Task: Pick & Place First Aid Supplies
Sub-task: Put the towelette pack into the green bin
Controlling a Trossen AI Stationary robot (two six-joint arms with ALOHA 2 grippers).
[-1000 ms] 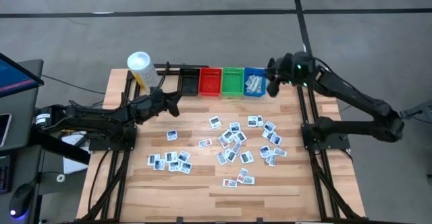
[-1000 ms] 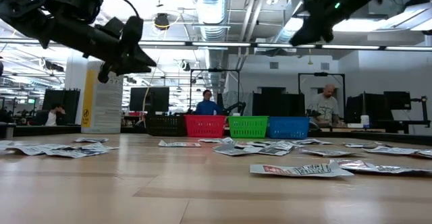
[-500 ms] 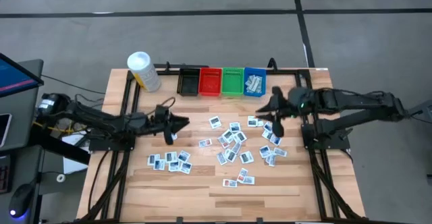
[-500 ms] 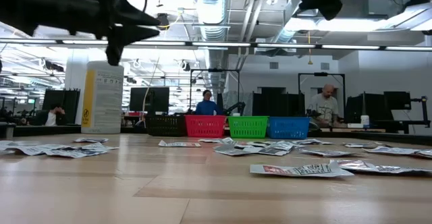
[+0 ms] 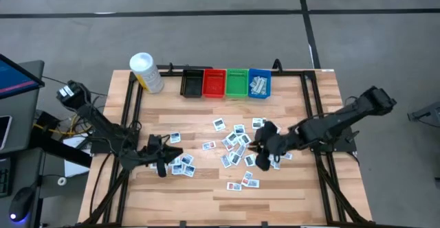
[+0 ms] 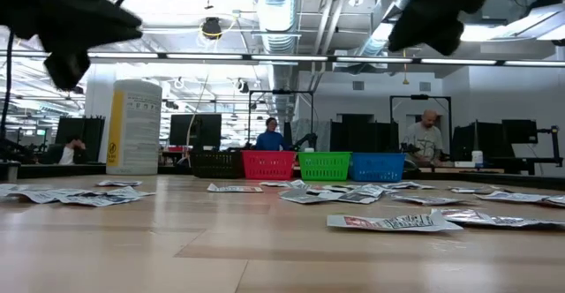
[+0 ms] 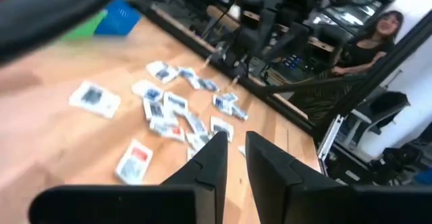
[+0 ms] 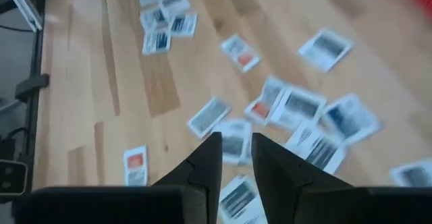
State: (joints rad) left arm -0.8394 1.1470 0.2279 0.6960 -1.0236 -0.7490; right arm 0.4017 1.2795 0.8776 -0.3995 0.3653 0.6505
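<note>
Small flat white packets, the first aid supplies, lie flat and scattered on the wooden table: a left cluster (image 5: 177,163) and a wider middle cluster (image 5: 237,145). More white packets lie in the blue bin (image 5: 259,84). My left gripper (image 5: 172,157) hovers over the left cluster; its fingers (image 7: 236,146) stand slightly apart with nothing between them. My right gripper (image 5: 260,152) hovers over the right part of the middle cluster; its fingers (image 8: 236,146) also stand slightly apart and empty, pointing slantwise down at packets (image 8: 297,109).
Black (image 5: 192,84), red (image 5: 214,83) and green (image 5: 237,82) bins stand in a row with the blue one at the far edge. A white-capped white bottle with a yellow stripe (image 5: 146,72) stands at the far left. People (image 6: 270,134) sit in the room beyond.
My left gripper has swung from near the black bin toward the table's near edge and now hangs over the left cluster. My right gripper has swung from the blue bin toward the near edge and leftward, over the middle cluster. The packets have not moved.
</note>
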